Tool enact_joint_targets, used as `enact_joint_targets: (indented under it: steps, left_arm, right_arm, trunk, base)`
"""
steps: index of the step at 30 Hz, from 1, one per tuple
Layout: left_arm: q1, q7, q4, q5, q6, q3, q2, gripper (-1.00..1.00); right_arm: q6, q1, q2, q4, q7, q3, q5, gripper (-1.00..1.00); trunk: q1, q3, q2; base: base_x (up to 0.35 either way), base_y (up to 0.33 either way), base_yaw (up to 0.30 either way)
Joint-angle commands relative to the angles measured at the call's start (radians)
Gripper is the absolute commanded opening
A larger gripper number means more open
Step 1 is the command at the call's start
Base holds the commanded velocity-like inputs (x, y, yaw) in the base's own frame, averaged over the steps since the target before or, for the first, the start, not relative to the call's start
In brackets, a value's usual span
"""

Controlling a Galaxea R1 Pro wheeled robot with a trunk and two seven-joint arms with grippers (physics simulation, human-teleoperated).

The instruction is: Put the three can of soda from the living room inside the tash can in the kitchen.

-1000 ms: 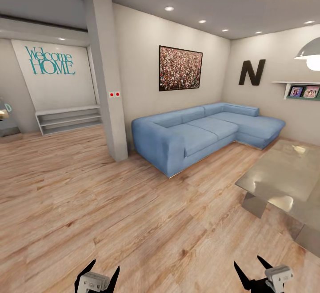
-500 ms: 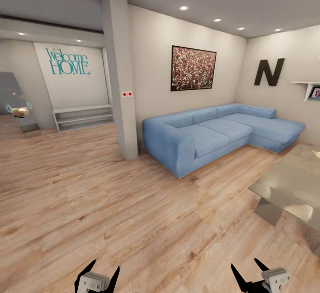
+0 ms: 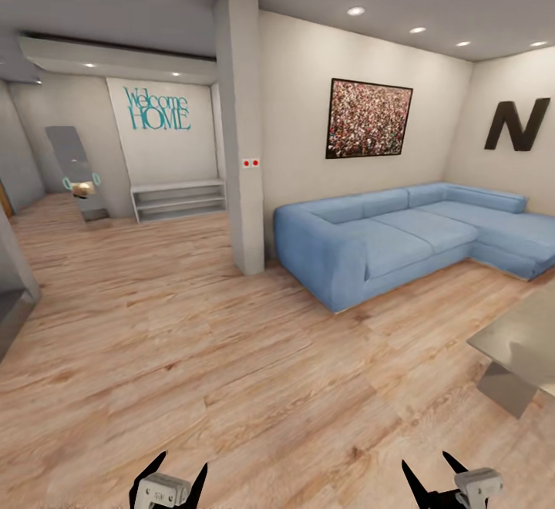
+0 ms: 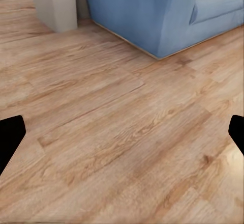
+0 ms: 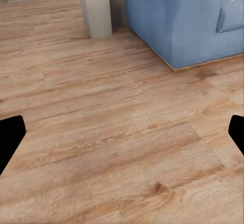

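I am in the living room, over warm wood-plank floor (image 3: 231,355). The cans of soda and the tash can are out of view. My left gripper (image 3: 183,463) hangs low at the bottom of the head view, open, with nothing between its black fingers. My right gripper (image 3: 426,463) is level with it, also open and empty. In the left wrist view the fingertips (image 4: 10,137) frame bare floor and the sofa's corner (image 4: 152,10). The right wrist view has its fingertips (image 5: 10,137) spread over floor, with the sofa's end (image 5: 183,15) beyond.
A blue corner sofa (image 3: 401,239) stands against the far wall at right. The glass coffee table (image 3: 524,339) juts in at the right edge. A grey pillar (image 3: 243,131) rises left of the sofa. Beyond it are a low white shelf (image 3: 179,199) and open floor leading left.
The whole picture has slid rightward, so the camera has turned left. More of the hallway at left shows and less of the coffee table. Both grippers keep their pose.
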Motion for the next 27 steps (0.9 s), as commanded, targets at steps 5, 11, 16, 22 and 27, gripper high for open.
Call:
enact_joint_targets:
  steps: [5, 11, 16, 22, 27]
  left_arm:
    - [0.000, 0.000, 0.001, 0.000, 0.000, 0.000, 0.000, 1.00]
    - [0.000, 0.000, 0.001, 0.000, 0.000, 0.000, 0.000, 1.00]
    - [0.000, 0.000, 0.001, 0.000, 0.000, 0.000, 0.000, 1.00]
    - [0.000, 0.000, 0.001, -0.001, 0.000, -0.001, 0.000, 1.00]
    - [0.000, 0.000, 0.001, -0.001, 0.000, -0.001, 0.000, 1.00]
  right_arm:
    - [0.000, 0.000, 0.000, 0.001, -0.005, 0.001, -0.001, 1.00]
    - [0.000, 0.000, 0.000, 0.002, -0.006, 0.001, -0.001, 1.00]
    - [-0.001, -0.001, 0.000, 0.002, -0.007, 0.001, -0.001, 1.00]
    - [-0.002, -0.001, 0.000, 0.002, -0.009, 0.001, -0.001, 1.00]
    - [-0.001, -0.002, 0.000, 0.002, -0.011, 0.001, -0.005, 1.00]
  trunk:
    - [0.000, 0.000, 0.000]
    - [0.000, 0.000, 0.000]
    - [0.000, 0.000, 0.000]
    - [0.000, 0.000, 0.000]
    - [0.000, 0.000, 0.000]
  base:
    - [0.000, 0.000, 0.191]
    - [0.000, 0.000, 0.084]
    - [0.000, 0.000, 0.014]
    - [0.000, 0.000, 0.003]
    - [0.000, 0.000, -0.019]
